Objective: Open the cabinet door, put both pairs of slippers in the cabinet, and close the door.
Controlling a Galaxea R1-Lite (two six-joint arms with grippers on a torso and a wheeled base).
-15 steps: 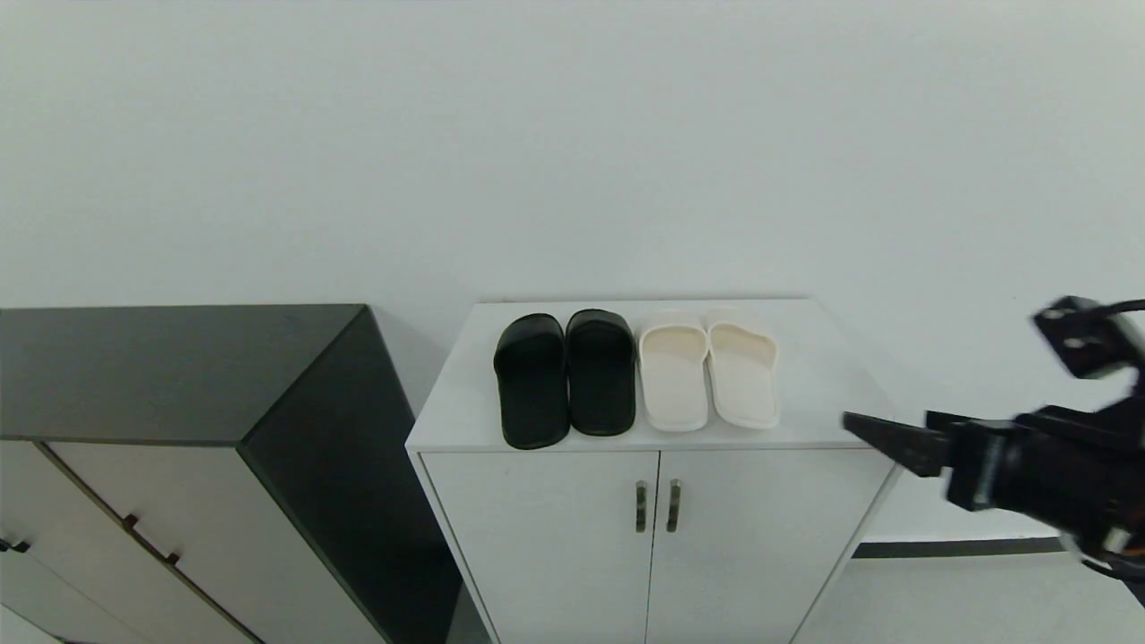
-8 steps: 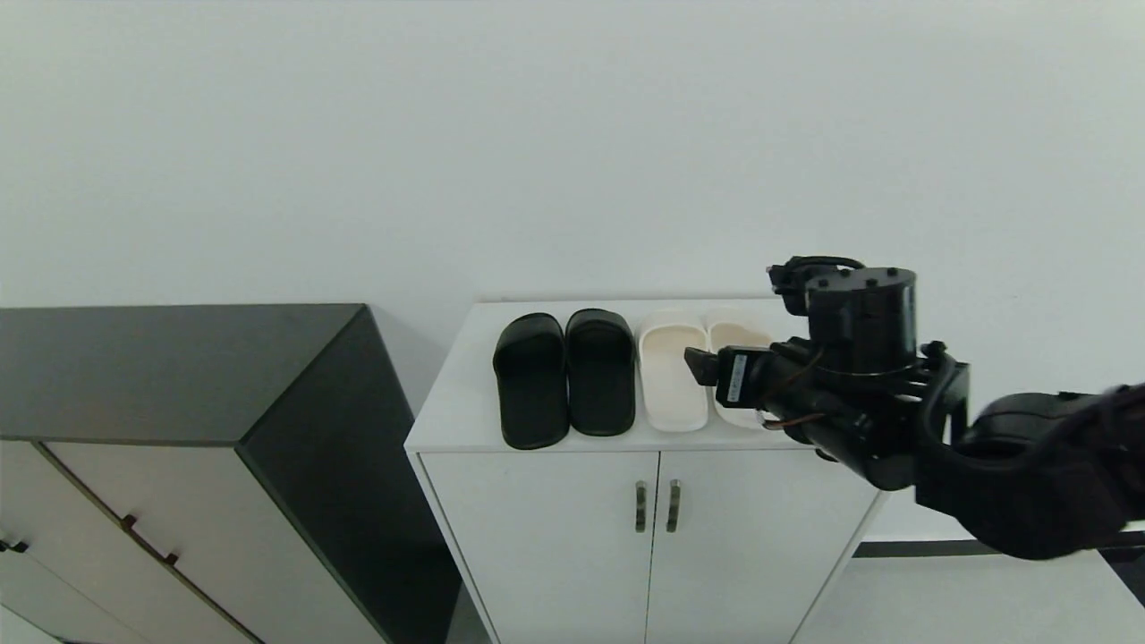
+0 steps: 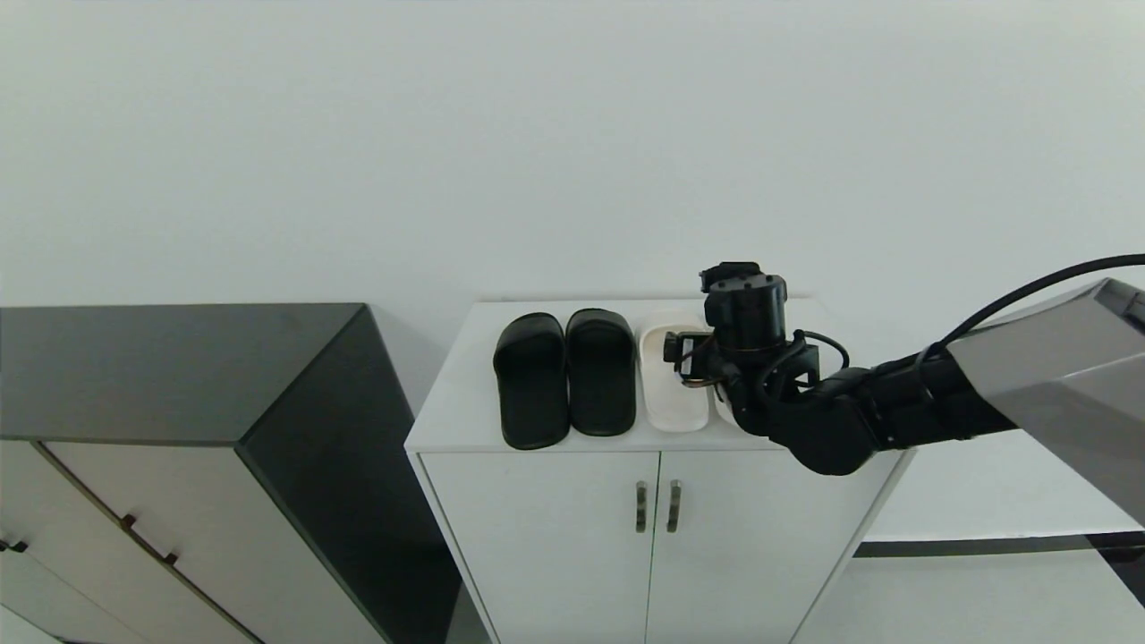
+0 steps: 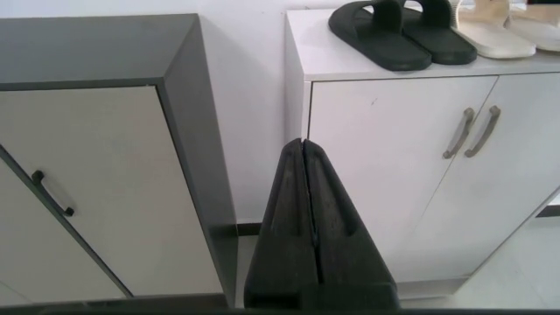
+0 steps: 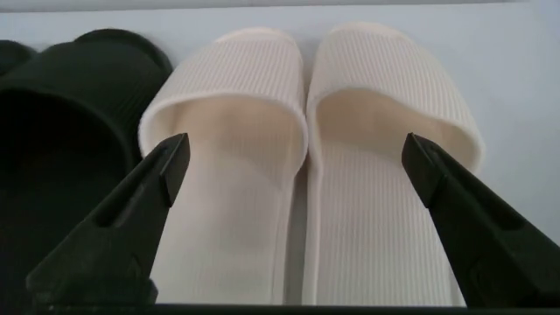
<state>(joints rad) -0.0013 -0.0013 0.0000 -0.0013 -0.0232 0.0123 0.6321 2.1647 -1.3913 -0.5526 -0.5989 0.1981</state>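
The right gripper [image 5: 295, 149] hangs, jaws wide apart, over the cream slippers [image 3: 666, 398] lying beside the black slippers [image 3: 565, 376] on the closed white cabinet [image 3: 555, 537]; the left gripper [image 4: 304, 153] has its jaws together.

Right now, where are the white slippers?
In the head view, the white slippers sit on top of the white cabinet, just right of the black slippers, with the open right claw poised over them.

Black right arm [image 3: 841, 429], grey upper shell [image 3: 1064, 358], black cable [image 3: 1020, 292]; right gripper [image 5: 295, 144] black, wedge-fingered
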